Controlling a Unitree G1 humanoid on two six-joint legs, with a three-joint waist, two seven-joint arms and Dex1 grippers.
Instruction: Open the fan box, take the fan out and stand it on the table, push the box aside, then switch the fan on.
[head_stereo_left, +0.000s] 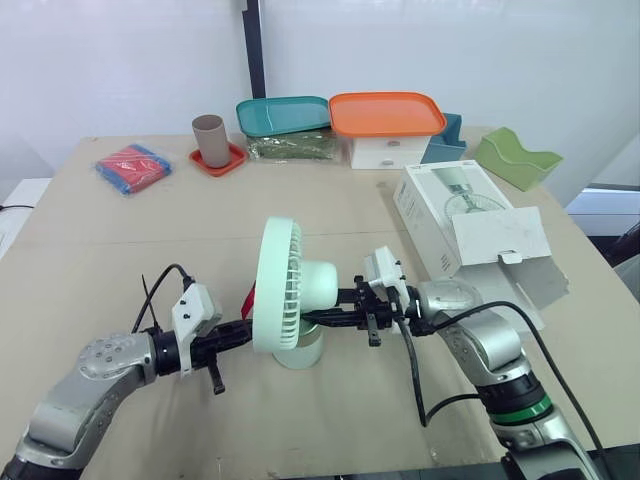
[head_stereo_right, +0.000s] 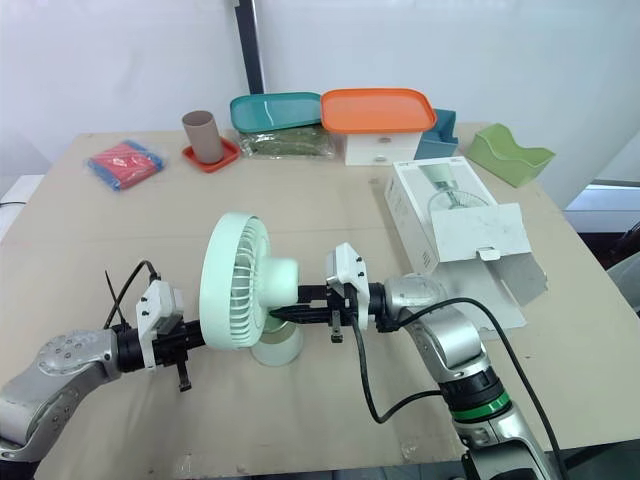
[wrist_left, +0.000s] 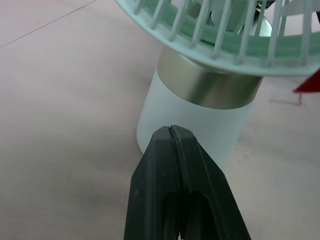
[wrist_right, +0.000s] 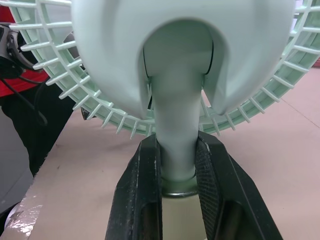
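The fan (head_stereo_left: 280, 285) stands upright on its base (head_stereo_left: 300, 352) at the near centre of the bench (head_stereo_left: 120, 250). The opened box (head_stereo_left: 470, 235) lies to its right, near but apart. The right gripper (wrist_right: 177, 150) has its fingers (wrist_right: 140, 190) clamped on the neck (wrist_right: 175, 125) just above the base. This is the preferred hold point, since it is a stiff, narrow column. The left gripper (wrist_left: 172, 132) has its fingers together, with the tip at the lower wall of the base; contact cannot be confirmed. Treat the fan as light, rigid moulded plastic and probably top-heavy, because the wide head sits over a small base. The grille (wrist_left: 240, 55) consists of thin ribs, so do not grip or press it. The base wall and its metallic band look smooth and may slip. The switch cannot be identified.
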